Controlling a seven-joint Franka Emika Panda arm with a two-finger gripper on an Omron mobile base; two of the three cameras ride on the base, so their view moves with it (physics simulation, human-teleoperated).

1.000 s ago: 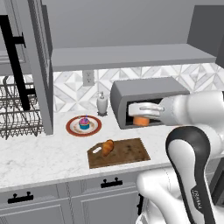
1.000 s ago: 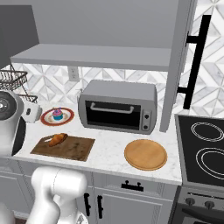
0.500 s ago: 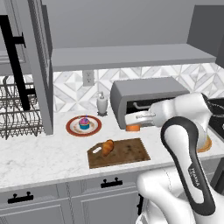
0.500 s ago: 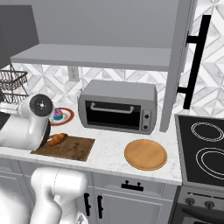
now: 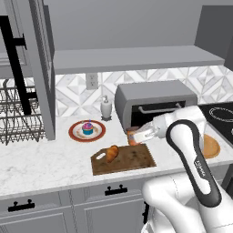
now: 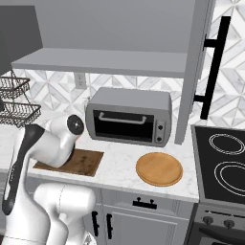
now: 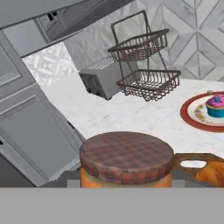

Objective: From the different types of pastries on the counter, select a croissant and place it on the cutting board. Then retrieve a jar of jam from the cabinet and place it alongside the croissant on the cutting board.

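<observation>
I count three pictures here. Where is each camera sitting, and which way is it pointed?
Left base view: behind the arm on its left, looking forward and down at the counter; the white arm rises lower right, its gripper holding the jar of jam above the cutting board.
Right base view: behind on the right, facing the toaster oven; the arm rises lower left.
Hand view: on the hand, looking past the jar's lid toward the cupcake.
Both base views share the cutting board and toaster oven.
</observation>
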